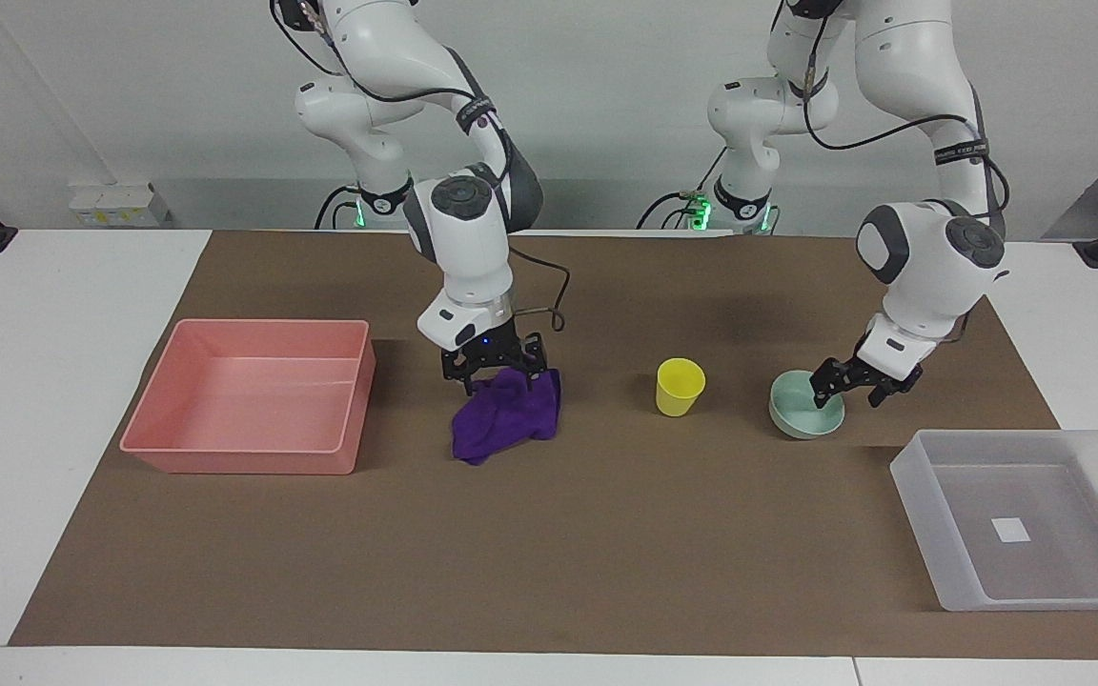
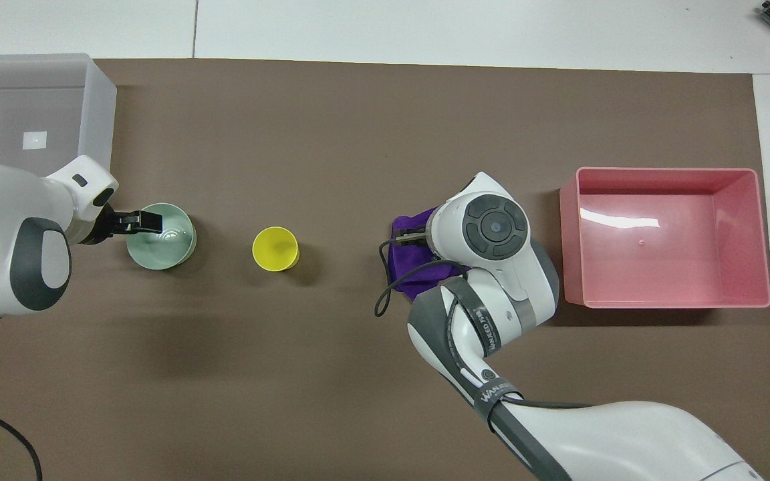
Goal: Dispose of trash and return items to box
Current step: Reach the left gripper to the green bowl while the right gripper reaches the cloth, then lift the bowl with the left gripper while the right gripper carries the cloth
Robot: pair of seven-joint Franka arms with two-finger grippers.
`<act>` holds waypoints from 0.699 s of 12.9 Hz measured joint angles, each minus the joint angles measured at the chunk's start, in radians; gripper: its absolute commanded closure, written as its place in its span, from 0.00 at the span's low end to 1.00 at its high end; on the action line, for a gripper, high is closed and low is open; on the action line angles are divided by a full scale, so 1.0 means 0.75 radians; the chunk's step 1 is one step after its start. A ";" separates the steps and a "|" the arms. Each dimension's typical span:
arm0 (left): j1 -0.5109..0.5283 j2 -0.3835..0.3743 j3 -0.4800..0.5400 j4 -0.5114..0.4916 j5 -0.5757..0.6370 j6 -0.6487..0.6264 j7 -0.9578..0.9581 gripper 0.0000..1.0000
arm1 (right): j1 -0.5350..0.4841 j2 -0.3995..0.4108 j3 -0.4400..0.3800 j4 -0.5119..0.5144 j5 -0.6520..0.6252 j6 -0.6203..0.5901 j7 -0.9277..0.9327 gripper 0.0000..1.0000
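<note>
Hovering low over the purple cloth, the right gripper is seen with its fingers spread to either side of the folds nearest the robots, tips down at the fabric; whether they are touching it cannot be told. Toward the right arm's end of the worktop from this gripper, well apart, the pink bin is set on the brown mat.

Over at the mint-green bowl, the left gripper is lowered with its fingers apart astride the rim, one finger inside the bowl, the other outside on the side toward the left arm's end. From the overhead view the dark fingers are seen reaching across the bowl rim. The yellow cup is stood upright between the two grippers, near the bowl and apart from it. The frosted box, a white label on its base, is placed farther from the robots than the bowl, at the left arm's end.

The brown mat is spread over a white worktop, whose bare margins are left showing at both ends. A plain pale wall is seen past the arm bases, with green lights lit at both.
</note>
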 measured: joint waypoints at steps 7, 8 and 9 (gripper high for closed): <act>0.000 -0.020 -0.001 0.007 -0.042 0.004 0.031 1.00 | 0.000 0.004 -0.003 -0.101 0.000 0.096 -0.033 1.00; 0.000 -0.040 -0.001 0.017 -0.042 -0.006 0.031 1.00 | -0.002 -0.001 -0.005 -0.100 0.000 0.089 -0.033 1.00; 0.000 -0.061 0.000 0.035 -0.042 -0.033 0.031 1.00 | -0.003 -0.010 -0.009 -0.099 0.000 0.073 -0.033 1.00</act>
